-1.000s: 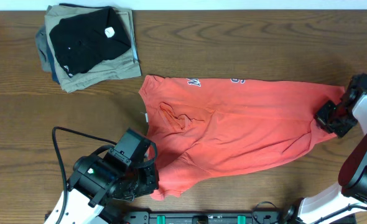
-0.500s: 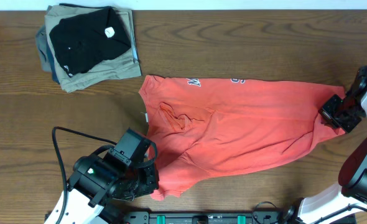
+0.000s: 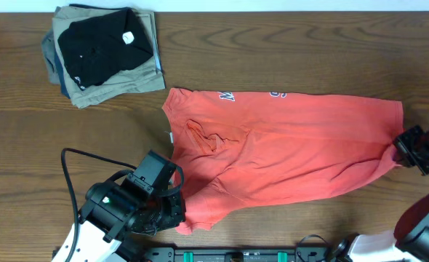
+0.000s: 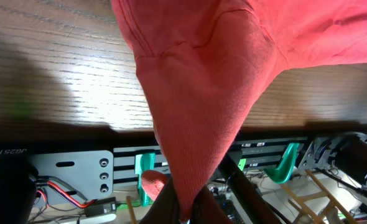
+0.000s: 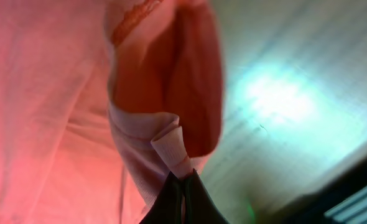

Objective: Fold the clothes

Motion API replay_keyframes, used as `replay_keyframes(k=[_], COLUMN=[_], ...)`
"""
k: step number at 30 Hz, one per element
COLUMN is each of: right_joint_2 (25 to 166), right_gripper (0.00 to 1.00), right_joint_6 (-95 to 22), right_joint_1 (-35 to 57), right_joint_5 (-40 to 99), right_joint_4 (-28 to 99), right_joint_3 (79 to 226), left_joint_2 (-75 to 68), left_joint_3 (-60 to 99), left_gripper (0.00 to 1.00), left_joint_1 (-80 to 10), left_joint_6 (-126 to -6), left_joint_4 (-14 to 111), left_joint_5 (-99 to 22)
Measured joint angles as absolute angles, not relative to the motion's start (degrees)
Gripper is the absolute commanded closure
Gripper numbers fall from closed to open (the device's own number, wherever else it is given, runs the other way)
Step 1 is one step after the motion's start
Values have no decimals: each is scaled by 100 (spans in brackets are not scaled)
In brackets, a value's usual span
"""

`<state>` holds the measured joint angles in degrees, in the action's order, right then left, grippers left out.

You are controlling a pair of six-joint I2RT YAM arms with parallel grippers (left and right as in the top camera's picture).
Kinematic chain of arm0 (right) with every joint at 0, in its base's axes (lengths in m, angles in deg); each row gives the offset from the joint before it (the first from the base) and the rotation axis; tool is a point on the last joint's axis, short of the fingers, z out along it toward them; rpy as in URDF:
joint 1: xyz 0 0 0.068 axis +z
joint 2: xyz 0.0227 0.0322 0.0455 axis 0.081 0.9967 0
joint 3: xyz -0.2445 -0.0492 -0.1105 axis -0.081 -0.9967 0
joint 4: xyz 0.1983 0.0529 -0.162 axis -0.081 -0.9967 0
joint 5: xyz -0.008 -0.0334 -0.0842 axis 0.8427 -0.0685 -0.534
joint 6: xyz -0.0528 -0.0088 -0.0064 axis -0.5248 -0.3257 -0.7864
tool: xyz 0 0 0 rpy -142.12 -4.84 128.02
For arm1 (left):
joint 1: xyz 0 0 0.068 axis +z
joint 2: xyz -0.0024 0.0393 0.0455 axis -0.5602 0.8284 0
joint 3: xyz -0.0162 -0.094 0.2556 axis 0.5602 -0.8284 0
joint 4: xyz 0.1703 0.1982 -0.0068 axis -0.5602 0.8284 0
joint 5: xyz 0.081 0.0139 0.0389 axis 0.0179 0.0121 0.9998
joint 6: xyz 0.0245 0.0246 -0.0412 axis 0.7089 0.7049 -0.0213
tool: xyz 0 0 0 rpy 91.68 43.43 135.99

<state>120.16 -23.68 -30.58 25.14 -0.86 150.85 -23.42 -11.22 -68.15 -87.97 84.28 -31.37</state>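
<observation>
The red-orange T-shirt (image 3: 280,145) lies spread across the middle of the wooden table, white lettering at its far edge. My left gripper (image 3: 172,211) is shut on the shirt's near-left corner at the front table edge; in the left wrist view the cloth (image 4: 202,112) narrows down into the closed jaws (image 4: 186,214). My right gripper (image 3: 412,149) is shut on the shirt's right corner near the right table edge; in the right wrist view a pinched fold of cloth (image 5: 171,146) rises from the closed jaws (image 5: 185,180).
A stack of folded garments, black (image 3: 98,44) on top of khaki (image 3: 120,86) and blue, sits at the far left corner. A black cable (image 3: 73,156) loops over the table by the left arm. Bare wood lies between stack and shirt.
My right gripper has moved right and toward the front edge, pulling the shirt's right corner outward and stretching the cloth flatter. The left gripper has stayed put.
</observation>
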Motion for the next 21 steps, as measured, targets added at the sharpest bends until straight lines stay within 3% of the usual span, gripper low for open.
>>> replay_keyframes(k=[21], right_joint_2=[11821], right_gripper=[99], right_joint_6=[-2043], right_joint_1=[-3554], right_joint_5=[1862], right_joint_4=[-1004], right_joint_3=[15083], left_joint_2=[-2346], left_joint_3=[-945], left_gripper=[94], left_joint_1=[-6815], left_joint_6=[-8784], left_joint_4=[8419], left_joint_5=[-3089])
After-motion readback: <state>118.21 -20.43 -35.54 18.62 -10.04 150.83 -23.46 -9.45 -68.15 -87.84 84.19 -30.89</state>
